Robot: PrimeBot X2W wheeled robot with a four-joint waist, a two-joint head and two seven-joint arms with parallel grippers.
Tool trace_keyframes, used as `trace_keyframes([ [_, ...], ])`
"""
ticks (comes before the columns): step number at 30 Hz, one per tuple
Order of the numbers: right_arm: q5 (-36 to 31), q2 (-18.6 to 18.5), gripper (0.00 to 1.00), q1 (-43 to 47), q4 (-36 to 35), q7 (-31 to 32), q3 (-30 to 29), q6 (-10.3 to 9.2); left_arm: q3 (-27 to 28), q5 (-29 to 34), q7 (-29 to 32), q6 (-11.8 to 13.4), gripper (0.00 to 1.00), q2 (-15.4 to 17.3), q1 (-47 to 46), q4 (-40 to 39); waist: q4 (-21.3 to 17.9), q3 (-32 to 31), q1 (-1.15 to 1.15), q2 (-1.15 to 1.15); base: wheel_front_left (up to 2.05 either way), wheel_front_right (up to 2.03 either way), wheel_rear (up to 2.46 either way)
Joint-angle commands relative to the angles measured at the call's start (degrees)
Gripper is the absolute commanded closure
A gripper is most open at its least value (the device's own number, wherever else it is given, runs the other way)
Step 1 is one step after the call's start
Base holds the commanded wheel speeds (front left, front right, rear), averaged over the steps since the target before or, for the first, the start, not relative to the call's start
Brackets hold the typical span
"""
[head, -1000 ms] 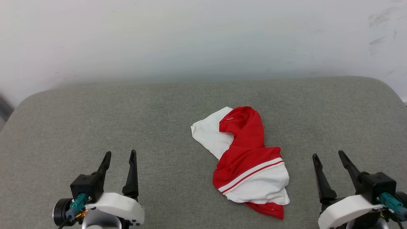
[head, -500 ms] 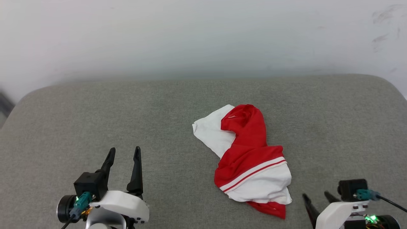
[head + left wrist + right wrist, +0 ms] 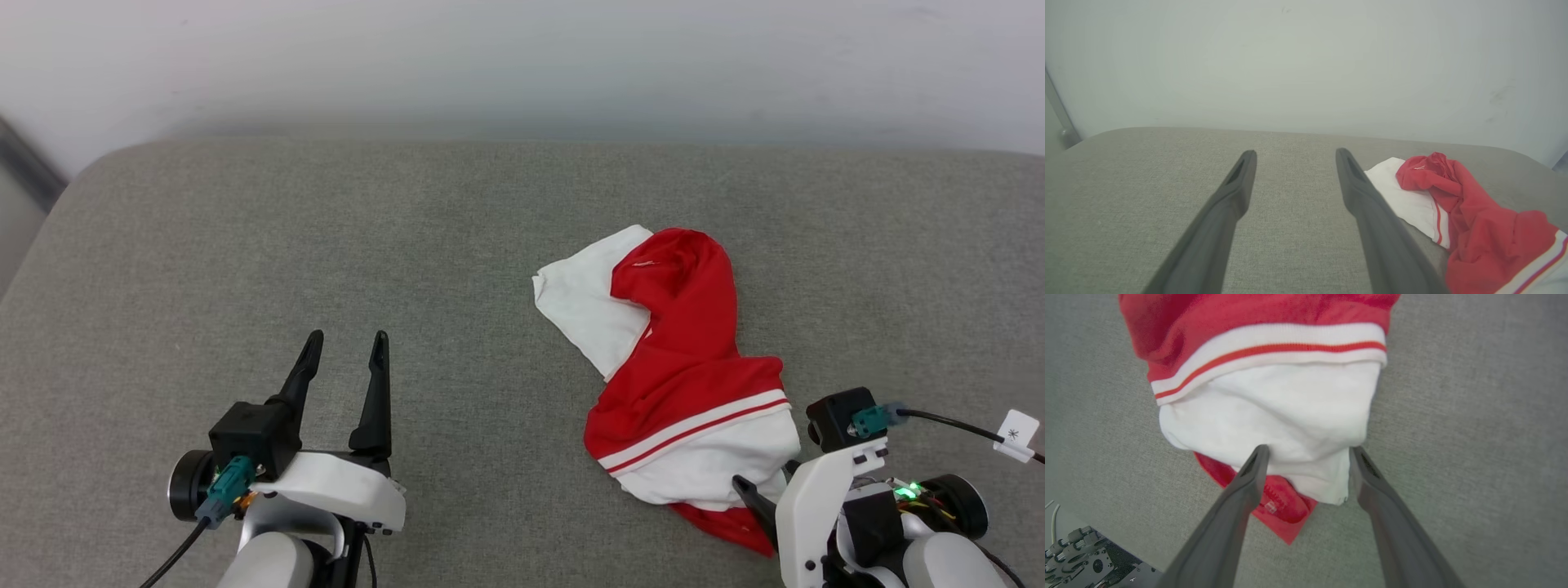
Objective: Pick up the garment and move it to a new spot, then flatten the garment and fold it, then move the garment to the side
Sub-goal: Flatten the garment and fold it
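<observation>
red and white, the garment [image 3: 686, 367] lies crumpled in a heap on the grey padded surface [image 3: 245, 245], right of the middle in the head view, with one white sleeve spread at its far end and another, edged with striped trim, at its near end. the right gripper [image 3: 1308, 449] points down at that near end, fingers spread wide, tips straddling the white sleeve's lower edge with nothing clamped. the left gripper [image 3: 347, 336] sits well apart from the cloth, fingers likewise parted and empty.

Matt cloth garment [image 3: 694, 384]; coarse-woven cushion [image 3: 326, 245]
</observation>
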Motion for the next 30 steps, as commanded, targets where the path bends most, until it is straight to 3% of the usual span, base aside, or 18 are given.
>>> trace_keyframes([
  [1,0.5,-0.6,0.00,-1.0,0.8,0.5,0.5,-0.04,0.0,0.1,-0.3,-0.2,0.00,-0.3,-0.8,0.3,0.6,0.9,-0.01,0.00,0.00,0.00,0.00],
  [2,0.5,-0.6,0.00,-1.0,0.8,0.5,0.5,-0.04,0.0,0.1,-0.3,-0.2,0.00,-0.3,-0.8,0.3,0.6,0.9,-0.01,0.00,0.00,0.00,0.00],
  [3,1.2,-0.6,0.33,-1.4,1.4,0.6,0.8,-0.04,-0.2,0.2,-0.6,-0.3,0.00,-0.5,-1.0,0.6,0.7,1.3,-0.01,0.00,0.00,0.00,0.00],
  [4,1.2,-0.6,0.33,-1.4,1.4,0.6,0.8,-0.04,-0.2,0.2,-0.6,-0.3,0.00,-0.5,-1.0,0.6,0.7,1.3,-0.01,0.00,0.00,0.00,0.00],
  [6,1.8,-1.0,1.00,-1.9,0.9,0.1,1.3,-0.04,-0.3,0.2,-0.7,-0.2,0.00,-0.6,-1.3,0.8,0.7,1.6,-0.01,0.00,0.00,0.00,0.00],
  [13,0.8,-3.6,1.00,-2.9,-3.7,0.3,0.3,-0.04,-0.2,0.1,-1.2,0.1,0.00,-0.7,-1.6,1.6,-0.4,1.7,-0.01,0.00,0.00,0.00,0.00],
  [19,-0.6,-6.7,1.00,-5.7,-7.4,3.5,-6.3,-0.04,-0.2,-0.2,-1.3,-0.1,0.00,-0.7,-2.2,1.3,-1.7,3.1,-0.01,0.00,0.00,0.00,0.00],
  [24,-1.9,-9.5,1.00,-8.4,-1.3,5.3,-14.6,-0.04,-0.8,-0.1,-1.4,-0.5,0.00,-1.0,-3.8,1.3,-1.7,5.9,-0.01,0.00,0.00,0.00,0.00],
  [30,-3.4,-8.5,1.00,-10.4,9.7,1.2,-20.6,-0.04,-0.9,0.1,-1.5,-1.0,0.00,-0.6,-5.7,1.5,-0.9,9.7,-0.01,0.00,0.00,0.00,0.00],
])
